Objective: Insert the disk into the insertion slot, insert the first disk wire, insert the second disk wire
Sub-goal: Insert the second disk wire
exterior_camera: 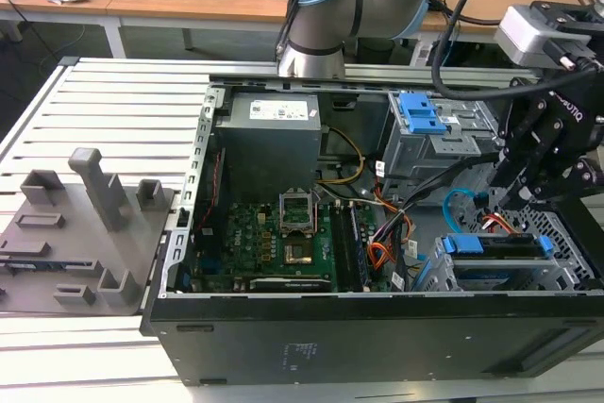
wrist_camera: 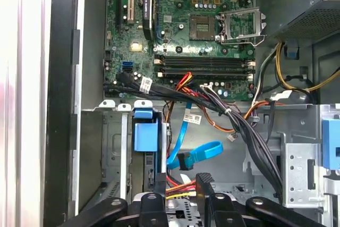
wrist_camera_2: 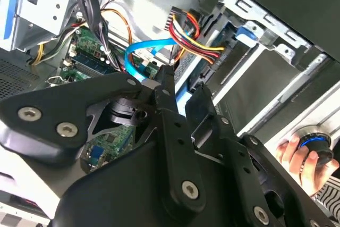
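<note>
Disk (exterior_camera: 497, 244) in insertion slot (exterior_camera: 566, 266)

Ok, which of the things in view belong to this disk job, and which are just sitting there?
Job: disk, sitting in the insertion slot; orange-red first disk wire; light-blue second disk wire.
Lying about: taller cage with blue latches; motherboard; power supply; grey fixture tray outside the case.

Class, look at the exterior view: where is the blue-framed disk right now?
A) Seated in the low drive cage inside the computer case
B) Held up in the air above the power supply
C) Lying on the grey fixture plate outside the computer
A: in the exterior view the disk sits in the insertion slot inside the case, with the gripper just above it.
</note>
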